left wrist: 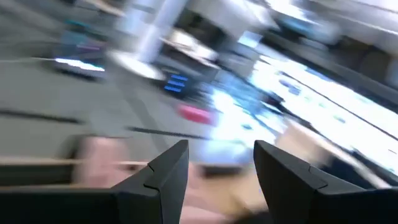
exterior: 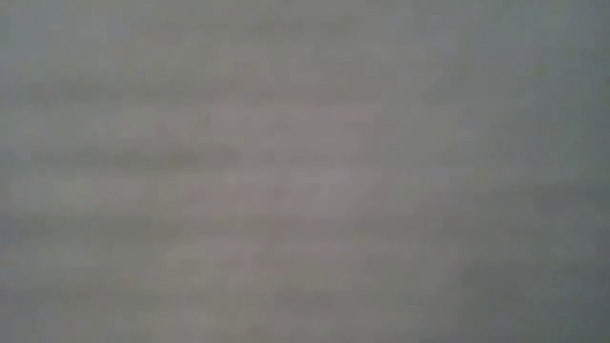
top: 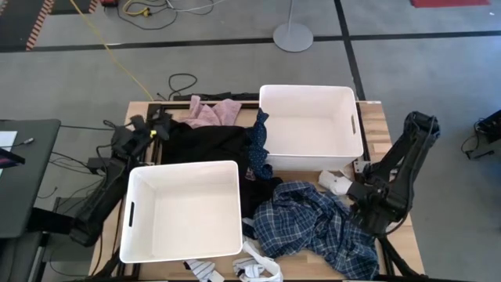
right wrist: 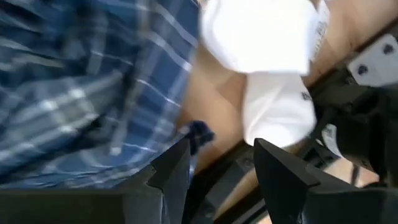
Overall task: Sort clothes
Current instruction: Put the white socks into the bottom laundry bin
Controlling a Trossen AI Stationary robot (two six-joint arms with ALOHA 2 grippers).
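Two white bins [top: 309, 125] sit on the bench [top: 374, 117], upper right and lower left. Between them lie the black garment [top: 205, 142] and plaid shirt [top: 317, 227]. The right claw [right wrist: 217, 165], spread and empty, hovers by a white sock [right wrist: 277, 115]; the left claw [left wrist: 219, 163] is spread at left.

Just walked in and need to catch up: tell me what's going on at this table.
A two-armed robot is sorting clothes, and both white bins hold nothing yet. The right end effector hangs open over the table's right edge, above a white sock beside the blue plaid shirt, gripping nothing. The left end effector is open too, raised near the table's far left corner. A black garment, a pink garment and more socks lie loose on the table.
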